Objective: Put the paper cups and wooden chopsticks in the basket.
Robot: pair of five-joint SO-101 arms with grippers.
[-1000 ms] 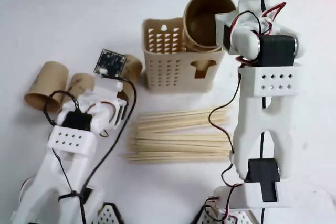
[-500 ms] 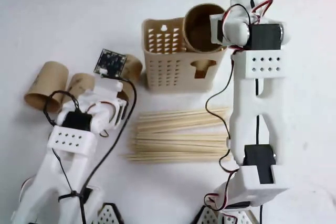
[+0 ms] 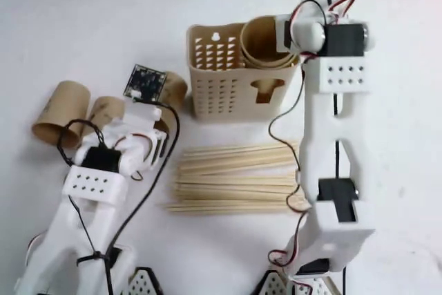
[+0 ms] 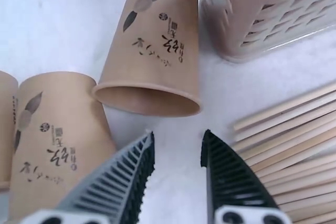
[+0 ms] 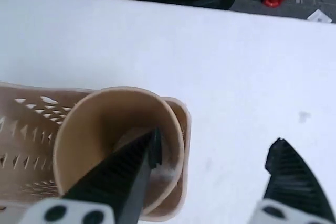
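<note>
four paper cups (image 3: 61, 114); one basket (image 3: 228, 84); chopsticks (image 3: 235, 181) too many to count

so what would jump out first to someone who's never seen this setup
The pale slotted basket at the far middle of the table draws the eye, a paper cup standing in its right end and the open right gripper over it, one of its fingers inside the cup. In front lies a broad pile of wooden chopsticks, and three more cups lie on their sides at the left, near the open left gripper.
</note>
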